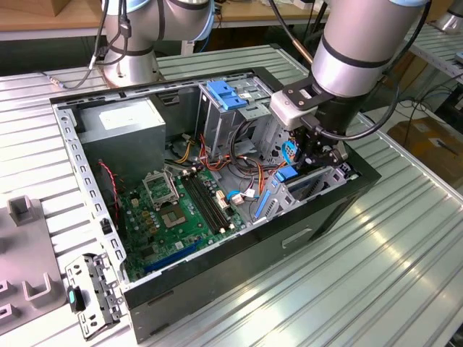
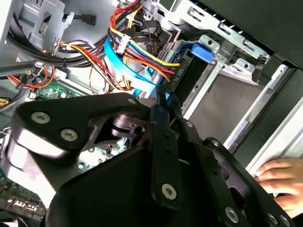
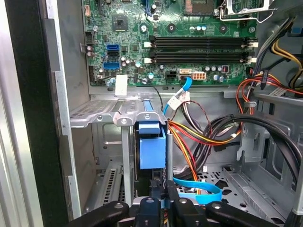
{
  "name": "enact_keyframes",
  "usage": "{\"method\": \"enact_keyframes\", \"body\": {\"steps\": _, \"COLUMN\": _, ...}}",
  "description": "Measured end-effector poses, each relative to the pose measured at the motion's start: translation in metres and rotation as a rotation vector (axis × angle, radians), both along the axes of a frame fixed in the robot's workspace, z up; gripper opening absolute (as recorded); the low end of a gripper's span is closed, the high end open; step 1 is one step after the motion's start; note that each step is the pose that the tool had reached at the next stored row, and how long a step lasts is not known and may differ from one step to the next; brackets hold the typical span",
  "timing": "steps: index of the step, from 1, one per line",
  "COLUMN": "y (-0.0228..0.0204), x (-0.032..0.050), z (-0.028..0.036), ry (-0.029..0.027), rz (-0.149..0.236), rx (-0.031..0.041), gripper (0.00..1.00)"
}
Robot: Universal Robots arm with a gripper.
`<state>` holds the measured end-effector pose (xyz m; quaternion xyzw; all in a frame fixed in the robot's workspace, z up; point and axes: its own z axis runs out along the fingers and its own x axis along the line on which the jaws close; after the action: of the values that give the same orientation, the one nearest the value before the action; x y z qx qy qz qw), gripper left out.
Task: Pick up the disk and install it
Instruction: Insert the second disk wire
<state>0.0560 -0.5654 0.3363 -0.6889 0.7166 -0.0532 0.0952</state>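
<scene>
My end effector (image 1: 318,155) is lowered inside the open computer case (image 1: 347,210), at the drive cage (image 1: 307,181) near the exterior view's right wall. The disk (image 3: 152,146) stands on edge in the cage slot — its blue side rail faces the first wrist view, directly ahead of my fingers. Finger state: closed empty, tips against the disk's edge. Motherboard (image 1: 177,213) lies well apart; a person's hand (image 2: 281,182) rests at the case edge.

Bundled cables (image 3: 208,137) crowd one side of the drive cage (image 3: 118,113); motherboard (image 1: 173,210) lies open above.
</scene>
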Motion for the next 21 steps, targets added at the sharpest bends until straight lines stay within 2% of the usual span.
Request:
{"method": "enact_keyframes", "body": {"steps": 1, "y": 0.0, "x": 0.0, "z": 0.0029, "ry": 0.0, "rz": 0.0, "rx": 0.0, "gripper": 0.17}}
{"method": "enact_keyframes", "body": {"steps": 2, "y": 0.0, "x": 0.0, "z": 0.0063, "ry": 0.0, "rz": 0.0, "rx": -0.0005, "gripper": 0.24}}
{"method": "enact_keyframes", "body": {"steps": 4, "y": 0.0001, "x": 0.0, "z": 0.0162, "ry": -0.0005, "rz": 0.0, "rx": -0.0006, "gripper": 0.24}}
{"method": "enact_keyframes", "body": {"steps": 5, "y": 0.0001, "x": 0.0, "z": 0.0183, "ry": -0.0006, "rz": 0.0, "rx": -0.0006, "gripper": 0.24}}
{"method": "enact_keyframes", "body": {"steps": 6, "y": 0.0004, "x": 0.0, "z": 0.0192, "ry": -0.0007, "rz": 0.0, "rx": -0.0044, "gripper": 0.22}}
{"method": "enact_keyframes", "body": {"steps": 7, "y": 0.0006, "x": 0.0, "z": 0.0194, "ry": -0.0006, "rz": 0.0, "rx": -0.0119, "gripper": 0.11}}
{"method": "enact_keyframes", "body": {"steps": 9, "y": 0.0009, "x": 0.0, "z": 0.0194, "ry": -0.0006, "rz": 0.0, "rx": -0.022, "gripper": 0.11}}
{"method": "enact_keyframes", "body": {"steps": 10, "y": 0.0009, "x": 0.0, "z": 0.0194, "ry": -0.0006, "rz": 0.0, "rx": -0.0242, "gripper": 0.11}}
{"method": "enact_keyframes", "body": {"steps": 12, "y": 0.0012, "x": 0.0, "z": 0.0194, "ry": -0.0006, "rz": 0.0, "rx": -0.0336, "gripper": 0.11}}
{"method": "enact_keyframes", "body": {"steps": 16, "y": 0.0015, "x": 0.0, "z": 0.0194, "ry": -0.0006, "rz": 0.0, "rx": -0.0478, "gripper": 0.11}}
{"method": "enact_keyframes", "body": {"steps": 18, "y": 0.002, "x": 0.0, "z": 0.0194, "ry": -0.0006, "rz": 0.0, "rx": -0.0642, "gripper": 0.11}}
{"method": "enact_keyframes", "body": {"steps": 19, "y": 0.002, "x": 0.0, "z": 0.0194, "ry": -0.0007, "rz": 0.0, "rx": -0.0671, "gripper": 0.11}}
{"method": "enact_keyframes", "body": {"steps": 21, "y": 0.0024, "x": 0.0, "z": 0.0194, "ry": -0.0006, "rz": 0.0, "rx": -0.08, "gripper": 0.11}}
